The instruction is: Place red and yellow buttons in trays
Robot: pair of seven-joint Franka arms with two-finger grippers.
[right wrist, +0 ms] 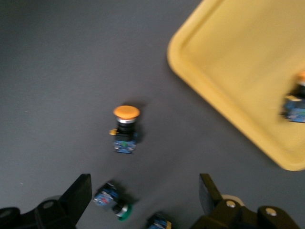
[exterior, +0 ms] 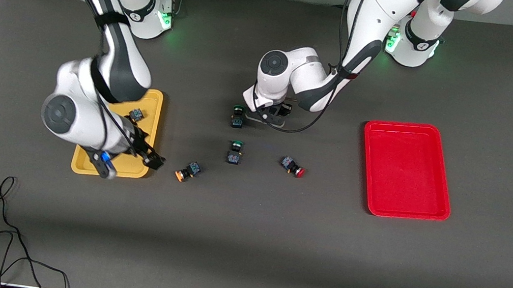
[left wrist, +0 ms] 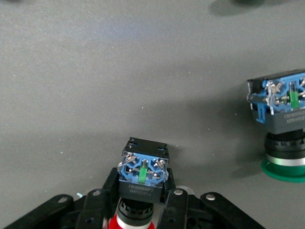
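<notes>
My left gripper is low over the table's middle, shut on a red-capped button with its blue terminal end outward; it also shows in the left wrist view. A second red button lies on the table, nearer the front camera. The red tray is empty at the left arm's end. My right gripper is open and empty above the yellow tray's corner nearest the front camera. One yellow-capped button lies in that tray. Another lies on the table beside the tray.
Two green-capped switches lie mid-table, one beside my left gripper, one nearer the front camera. A black cable loops on the table near the front edge at the right arm's end.
</notes>
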